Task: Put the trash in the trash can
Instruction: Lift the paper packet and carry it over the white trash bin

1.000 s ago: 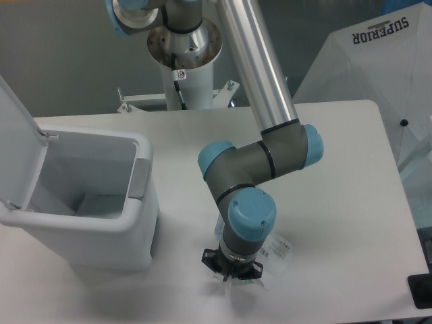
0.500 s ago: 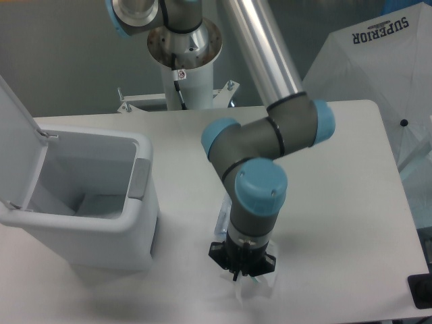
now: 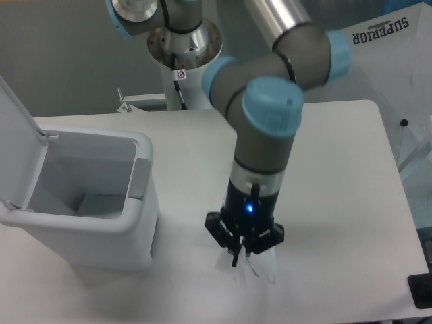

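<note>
We saw the gripper (image 3: 243, 258) pinching the white plastic packet (image 3: 264, 267) by its top edge, clear of the table (image 3: 337, 169), ready for carrying toward the open trash can (image 3: 138, 202).

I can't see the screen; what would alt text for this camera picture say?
A grey and blue robot arm reaches down over a white table, its hand gripping a crinkly clear-white plastic packet high above the tabletop. To the left stands a large white trash can with its lid flipped open.
</note>
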Controlling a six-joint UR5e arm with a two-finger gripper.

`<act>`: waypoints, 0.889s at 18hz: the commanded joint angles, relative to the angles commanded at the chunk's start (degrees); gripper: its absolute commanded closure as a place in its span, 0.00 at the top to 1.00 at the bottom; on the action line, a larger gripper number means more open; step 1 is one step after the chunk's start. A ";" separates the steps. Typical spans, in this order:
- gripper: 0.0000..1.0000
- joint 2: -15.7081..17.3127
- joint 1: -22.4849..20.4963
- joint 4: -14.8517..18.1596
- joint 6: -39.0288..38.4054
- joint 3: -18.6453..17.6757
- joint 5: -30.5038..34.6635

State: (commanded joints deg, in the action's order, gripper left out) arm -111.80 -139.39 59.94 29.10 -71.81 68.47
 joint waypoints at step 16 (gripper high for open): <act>0.00 6.94 0.70 -0.09 -11.34 0.44 -10.81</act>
State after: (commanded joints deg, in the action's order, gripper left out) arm -104.86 -138.69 59.85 17.76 -71.37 57.66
